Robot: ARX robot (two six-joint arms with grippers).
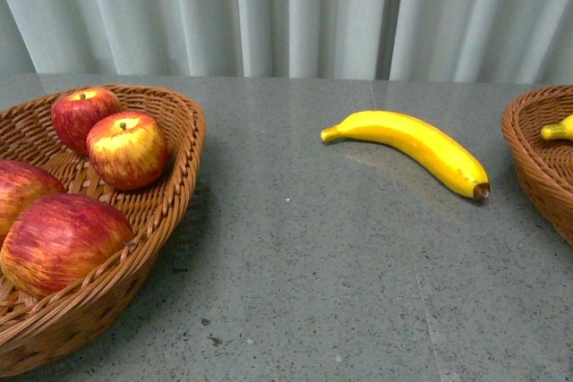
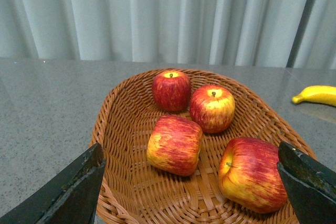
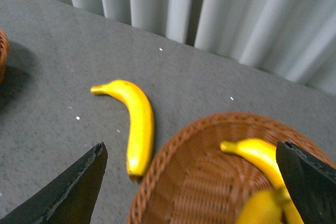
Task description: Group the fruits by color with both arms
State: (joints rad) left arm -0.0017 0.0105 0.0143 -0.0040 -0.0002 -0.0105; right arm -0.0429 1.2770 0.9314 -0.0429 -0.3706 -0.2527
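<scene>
Glossy fruit, woven wicker basket (image 2: 113, 114).
Wide-open left end effector (image 2: 190, 150) faces streaked apples (image 2: 175, 145); wide-open right end effector (image 3: 190, 148) faces curved banana (image 3: 137, 129).

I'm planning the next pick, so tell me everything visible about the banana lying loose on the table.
The banana is bright yellow, smooth and glossy, long and curved, with a narrow stem end and a brown tip. It lies flat on the grey speckled table, alone, its brown tip pointing toward the right wicker basket.
</scene>
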